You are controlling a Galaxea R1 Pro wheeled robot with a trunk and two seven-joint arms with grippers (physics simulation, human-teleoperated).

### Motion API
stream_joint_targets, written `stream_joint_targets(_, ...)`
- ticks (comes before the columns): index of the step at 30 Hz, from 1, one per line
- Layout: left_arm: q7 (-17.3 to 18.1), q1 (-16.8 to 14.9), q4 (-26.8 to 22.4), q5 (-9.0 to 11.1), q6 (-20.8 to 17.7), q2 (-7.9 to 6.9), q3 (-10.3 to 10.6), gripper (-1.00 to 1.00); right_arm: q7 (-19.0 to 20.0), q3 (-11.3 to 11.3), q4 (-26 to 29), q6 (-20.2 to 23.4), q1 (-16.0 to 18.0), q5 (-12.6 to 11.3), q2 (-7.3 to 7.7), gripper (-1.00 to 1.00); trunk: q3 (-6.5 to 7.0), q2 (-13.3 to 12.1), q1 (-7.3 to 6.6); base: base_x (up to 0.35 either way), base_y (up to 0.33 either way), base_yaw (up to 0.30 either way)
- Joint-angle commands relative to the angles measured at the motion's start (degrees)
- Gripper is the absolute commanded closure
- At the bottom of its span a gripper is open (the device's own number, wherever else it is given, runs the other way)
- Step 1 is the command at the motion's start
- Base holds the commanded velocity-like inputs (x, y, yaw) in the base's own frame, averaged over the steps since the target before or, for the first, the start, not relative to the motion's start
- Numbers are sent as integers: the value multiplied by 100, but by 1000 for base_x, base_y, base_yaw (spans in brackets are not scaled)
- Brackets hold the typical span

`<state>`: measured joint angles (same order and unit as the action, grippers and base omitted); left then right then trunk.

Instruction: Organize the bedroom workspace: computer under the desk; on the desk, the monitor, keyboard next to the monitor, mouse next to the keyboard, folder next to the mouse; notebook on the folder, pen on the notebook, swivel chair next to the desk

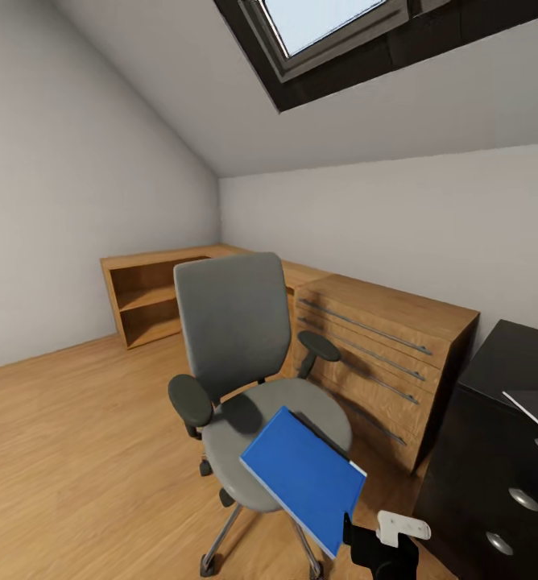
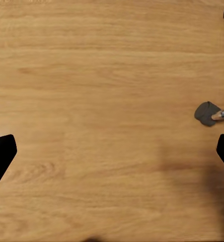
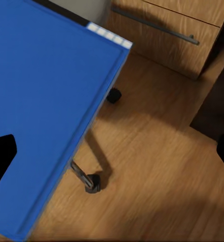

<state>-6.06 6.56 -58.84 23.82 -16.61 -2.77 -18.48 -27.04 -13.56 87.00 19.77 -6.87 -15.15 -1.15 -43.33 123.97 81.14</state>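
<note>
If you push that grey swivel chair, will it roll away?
Probably. The grey swivel chair stands on small caster wheels on a smooth wooden floor, so it should roll easily. Its seat may also spin, and the blue folder could slide off.

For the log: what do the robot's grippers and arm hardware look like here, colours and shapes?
In the head view, the right gripper is a blocky black body with a pale grey, rounded bracket bearing small holes. In both wrist views, the fingertips are flat, matte black wedges tapering to blunt points. No cables or markings are visible.
</note>
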Motion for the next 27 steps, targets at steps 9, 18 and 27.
stream_joint_targets(9, -36, 3, -13, 61, -27, 10, 11, -100, -36, -6, 10, 13, 1, -40, 0, -100, 52, 2, -1, -72, 60, -185)
stream_joint_targets(18, 248, 3, -452, 66, -37, 26, 23, -100, 1002, 0, -425, -1001, 1, -498, 456, -100, 9, 163, 87, -2, 1, -99)
stream_joint_targets(27, 256, 3, -455, 54, -27, 33, 168, -100, 4882, 177, -1654, -1936, 1, -3244, 1678, -100, -152, 524, 284, 0, 0, -2)
